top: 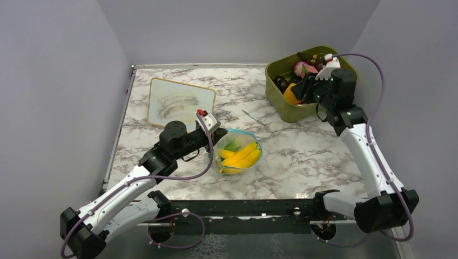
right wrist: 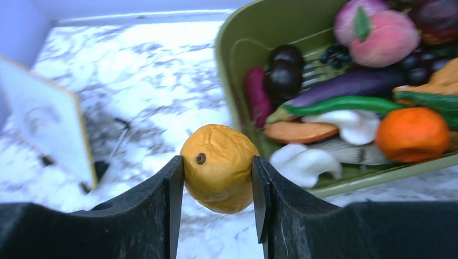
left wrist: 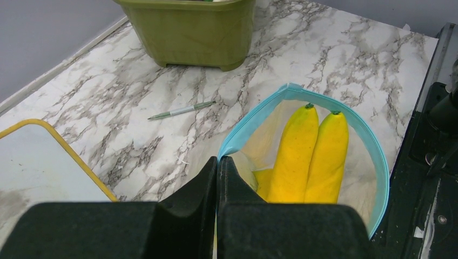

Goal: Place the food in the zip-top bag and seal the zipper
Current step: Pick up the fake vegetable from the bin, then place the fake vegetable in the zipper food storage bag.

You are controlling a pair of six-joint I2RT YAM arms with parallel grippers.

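Observation:
The zip-top bag (top: 239,153) lies open in the middle of the table with yellow bananas (left wrist: 312,154) and a green leafy piece (top: 233,144) inside. Its teal zipper (left wrist: 254,120) rims the mouth. My left gripper (left wrist: 217,162) is shut on the back-left edge of that mouth. My right gripper (right wrist: 217,162) is shut on a wrinkled orange-yellow food piece (right wrist: 220,181), held in the air just outside the front left corner of the tub; from above this piece (top: 291,95) shows at the tub's left wall.
The olive-green tub (top: 286,111) at the back right holds several more toy foods, among them an orange (right wrist: 412,133) and a peach (right wrist: 388,38). A pen (top: 253,117) lies between tub and bag. A wood-framed white board (top: 181,102) lies at the back left.

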